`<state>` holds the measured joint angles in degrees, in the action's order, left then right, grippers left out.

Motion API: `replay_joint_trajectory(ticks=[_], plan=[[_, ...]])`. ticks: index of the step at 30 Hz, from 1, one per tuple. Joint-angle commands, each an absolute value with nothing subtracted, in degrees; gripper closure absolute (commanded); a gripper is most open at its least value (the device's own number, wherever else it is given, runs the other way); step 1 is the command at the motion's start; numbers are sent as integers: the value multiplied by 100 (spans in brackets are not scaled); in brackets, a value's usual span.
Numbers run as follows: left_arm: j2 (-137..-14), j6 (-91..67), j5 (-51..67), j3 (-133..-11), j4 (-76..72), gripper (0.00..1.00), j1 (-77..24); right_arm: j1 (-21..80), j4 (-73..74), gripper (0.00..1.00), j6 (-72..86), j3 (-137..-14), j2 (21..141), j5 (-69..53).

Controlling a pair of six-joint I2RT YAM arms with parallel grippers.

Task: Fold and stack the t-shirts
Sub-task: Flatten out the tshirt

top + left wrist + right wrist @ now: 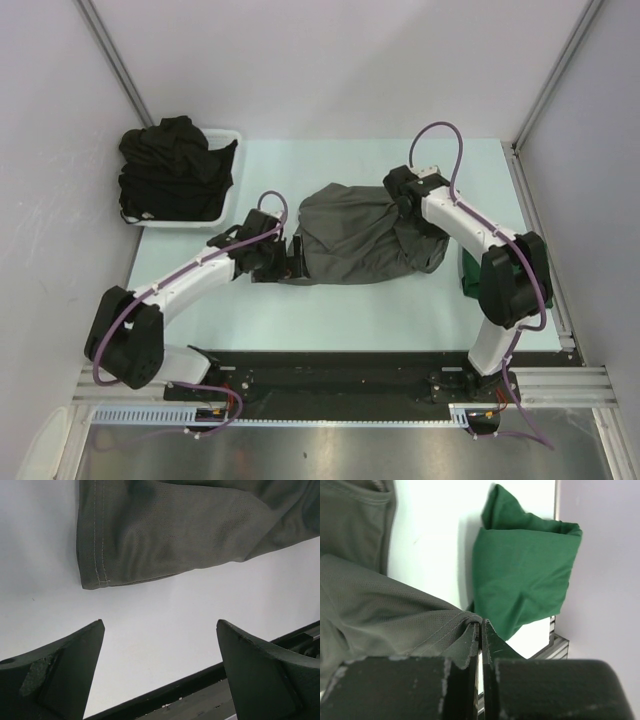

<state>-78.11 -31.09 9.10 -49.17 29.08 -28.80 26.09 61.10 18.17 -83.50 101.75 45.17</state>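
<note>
One grey t-shirt (360, 235) was laid in a crumpled heap in the middle of the pale table (330, 320), between the two arms. A stitched edge of the grey t-shirt was pinched tight by the right gripper (481, 627), at the far right side of the heap. The cloth was pulled up a little where it was held.

The left gripper (160, 625) was held wide open, and nothing was caught between its fingers. It was placed just beside the left edge of the shirt, and a hemmed corner was seen just ahead of it, not touched.

A green t-shirt (525, 580) was bunched at the right edge of the table, near the right arm. Some black t-shirts (170, 165) were piled in a white basket (228, 135) at the far left corner, well apart from the grey one.
</note>
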Motion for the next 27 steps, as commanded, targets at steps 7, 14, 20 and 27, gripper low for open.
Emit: replay_joint_trajectory(ticks=[7,14,20,27], plan=[[-8173,-3217,817,-5027,2487,1,-3102,2523,6223,100,1978,-8332,9862,4781],[-8507,-3269,283,-5141,2610,1,-3138,2523,6223,100,1951,-8218,9747,4658],[-8754,-3305,18,-5238,2654,1,-3155,2531,6205,100,1907,-8200,9756,4553],[-8947,-3296,-237,-5388,2689,5,-3164,2531,6249,100,1898,-8218,9817,4491]])
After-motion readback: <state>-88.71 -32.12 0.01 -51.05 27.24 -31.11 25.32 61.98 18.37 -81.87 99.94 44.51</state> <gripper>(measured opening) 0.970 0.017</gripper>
